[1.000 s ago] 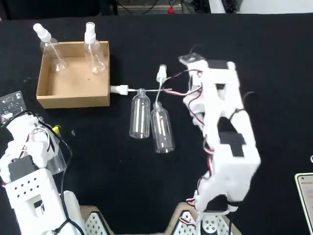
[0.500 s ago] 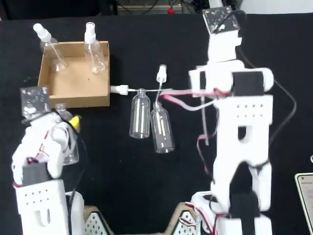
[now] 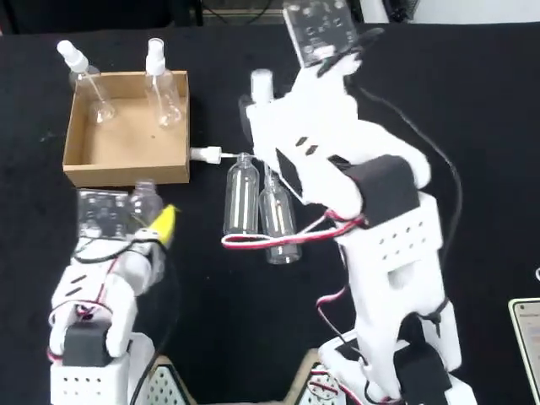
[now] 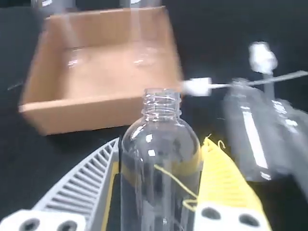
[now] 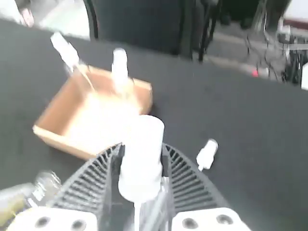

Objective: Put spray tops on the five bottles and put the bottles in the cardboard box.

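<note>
Both arms have swung forward: left end effector (image 4: 162,168) clamps an uncapped bottle (image 4: 161,115) just at 6 o'clock of the cardboard box (image 3: 126,174); right end effector (image 5: 140,166) grips a spray top (image 5: 143,139), raised at the box's 3 o'clock.

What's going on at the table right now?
The left gripper is shut on an open bottle in front of the cardboard box, and the right gripper holds a spray top raised above the table. Two capped bottles are in the box. Two topless bottles lie on the table, with two loose spray tops beside them.
</note>
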Available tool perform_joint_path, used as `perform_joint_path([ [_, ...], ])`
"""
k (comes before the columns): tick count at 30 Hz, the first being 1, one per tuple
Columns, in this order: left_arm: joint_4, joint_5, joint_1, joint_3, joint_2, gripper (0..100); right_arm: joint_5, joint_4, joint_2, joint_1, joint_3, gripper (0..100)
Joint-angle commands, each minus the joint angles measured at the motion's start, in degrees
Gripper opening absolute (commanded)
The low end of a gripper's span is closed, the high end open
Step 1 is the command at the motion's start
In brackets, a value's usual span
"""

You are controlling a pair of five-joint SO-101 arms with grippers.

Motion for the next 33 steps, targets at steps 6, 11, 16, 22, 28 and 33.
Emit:
perform_joint_path([
  [6,-14.8,-0.2,24.6,5.1,0.0,18,-3.8,1.6,-2.1,-1.1,-8.0,2.2],
  [11,-21.9,0.0,26.2,11.6,0.0,18,-3.8,0.1,-2.1,-1.3,-7.8,2.2],
  [16,-23.1,0.0,25.3,12.7,0.0,18,-3.8,0.3,-2.0,-1.4,-7.7,2.2],
  [22,-23.1,0.0,25.3,12.3,0.0,18,-3.7,2.8,-2.0,-6.9,-6.4,2.2],
  [28,-22.7,0.4,25.3,12.2,0.0,18,-3.4,-0.7,-2.0,-8.5,-5.2,2.2],
  [33,-22.7,1.2,23.7,12.1,-1.0,18,-3.4,-0.4,-2.1,-8.5,-5.6,2.2],
])
